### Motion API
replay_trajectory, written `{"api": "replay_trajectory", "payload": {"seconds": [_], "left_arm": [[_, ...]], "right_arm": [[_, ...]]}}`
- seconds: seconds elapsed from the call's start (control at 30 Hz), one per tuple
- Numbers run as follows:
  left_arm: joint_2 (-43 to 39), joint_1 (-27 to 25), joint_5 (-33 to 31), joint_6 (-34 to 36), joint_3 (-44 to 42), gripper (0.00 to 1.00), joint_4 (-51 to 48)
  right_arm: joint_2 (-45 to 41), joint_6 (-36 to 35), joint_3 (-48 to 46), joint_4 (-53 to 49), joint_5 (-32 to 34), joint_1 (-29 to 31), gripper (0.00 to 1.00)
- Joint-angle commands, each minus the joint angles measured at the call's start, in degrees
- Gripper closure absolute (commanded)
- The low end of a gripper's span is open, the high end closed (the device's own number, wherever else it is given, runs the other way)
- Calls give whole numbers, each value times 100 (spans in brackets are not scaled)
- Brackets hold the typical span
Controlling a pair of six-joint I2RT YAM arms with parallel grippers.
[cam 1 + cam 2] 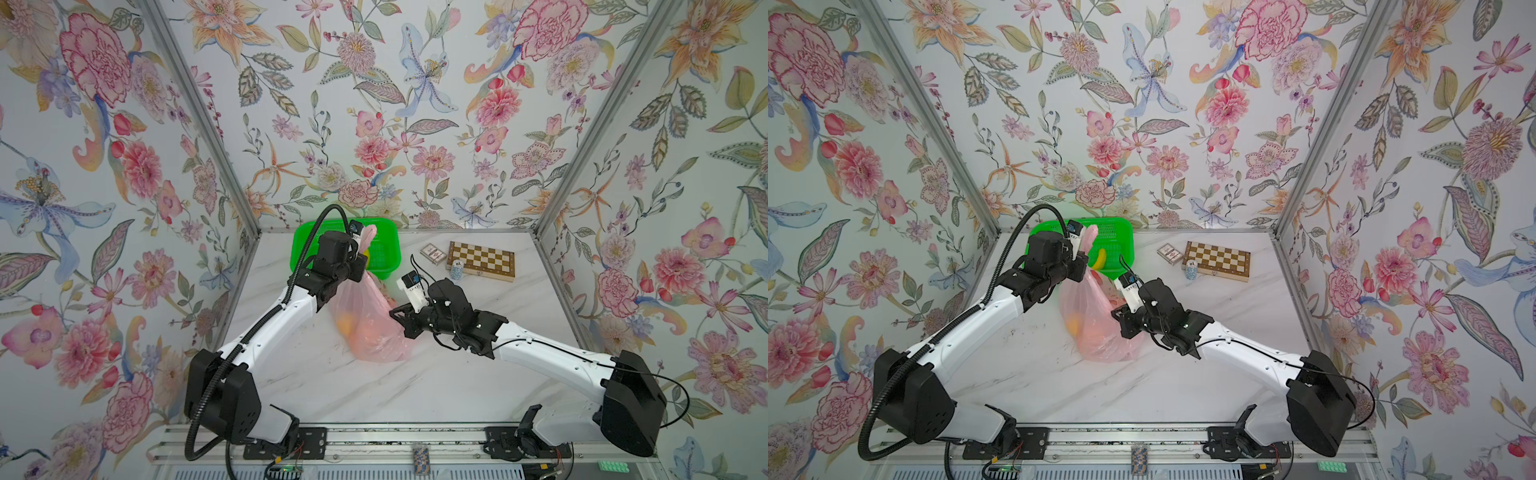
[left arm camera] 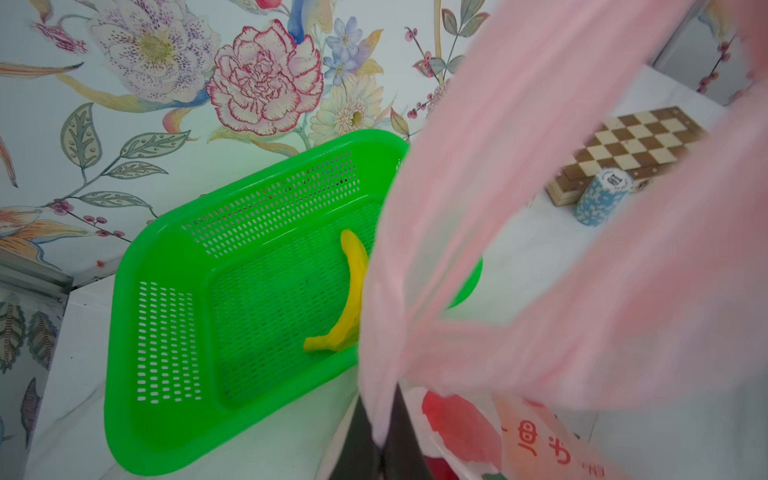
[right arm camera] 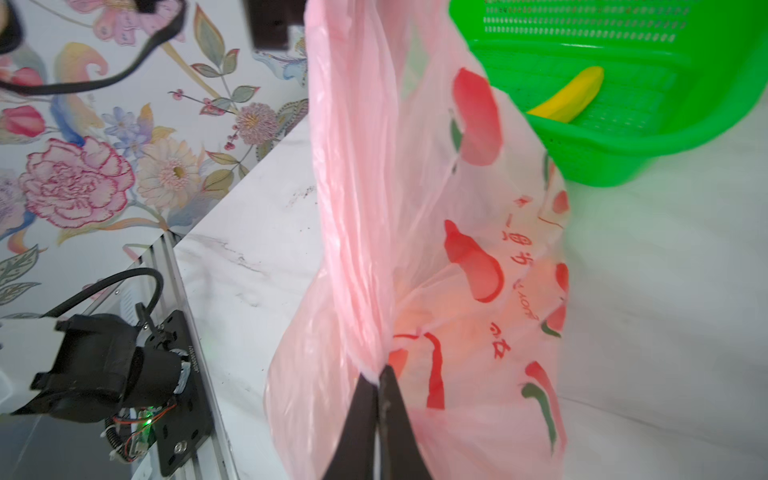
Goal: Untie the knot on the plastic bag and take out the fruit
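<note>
The pink plastic bag [image 1: 374, 332] [image 1: 1100, 332] stands in the middle of the table, with a handle strip [image 1: 368, 236] pulled up over the basket. Orange fruit [image 1: 345, 325] [image 1: 1073, 323] shows through its film. My left gripper [image 1: 362, 266] [image 2: 379, 401] is shut on the bag's upper film, which runs blurred across the left wrist view. My right gripper [image 1: 394, 314] [image 3: 377, 373] is shut on a fold of the bag's [image 3: 478, 266] side, lower down. The knot cannot be made out in any view.
A green perforated basket [image 1: 386, 253] [image 2: 166, 332] holding a small yellow banana [image 2: 353, 291] [image 3: 569, 97] stands right behind the bag. At the back right lie a folded chessboard [image 1: 482, 259], a card box [image 1: 432, 252] and a blue chip stack [image 1: 456, 270].
</note>
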Motion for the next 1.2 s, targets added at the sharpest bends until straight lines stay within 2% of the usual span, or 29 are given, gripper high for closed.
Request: {"api": "replay_trajectory", "payload": {"seconds": [0.0, 0.13, 0.3, 0.37, 0.47, 0.53, 0.63, 0.77, 0.9, 1.1, 1.17], "left_arm": [[2, 35, 669, -1004, 293, 93, 527], [205, 25, 1212, -1406, 319, 90, 539], [96, 25, 992, -1488, -16, 87, 398], [-53, 25, 915, -1481, -182, 80, 384], [-298, 25, 866, -1495, -327, 62, 229], [-448, 23, 839, -1531, -376, 56, 53], [-703, 25, 723, -1658, -480, 55, -227], [-1055, 26, 631, -1947, -675, 55, -590], [-1302, 25, 720, -2158, -846, 51, -1023], [-1332, 42, 297, -1965, -1124, 43, -1594], [-1308, 68, 540, -1916, -1224, 38, -1565]], "right_arm": [[-17, -766, -173, 312, 1, 422, 97], [516, -1064, 143, -168, -4, 746, 86], [714, -992, 488, -547, -53, 791, 71], [549, -958, 439, -450, -4, 766, 63], [211, -743, 334, -269, 15, 623, 50], [-27, -533, 282, -146, 12, 511, 44], [-396, -159, 161, 142, 32, 321, 38], [-606, 835, 201, 270, 58, -172, 37], [-371, 1906, 454, 77, -403, -774, 40], [305, 2440, 833, -229, -401, -923, 41], [552, 2530, 983, -297, -365, -923, 40]]}}
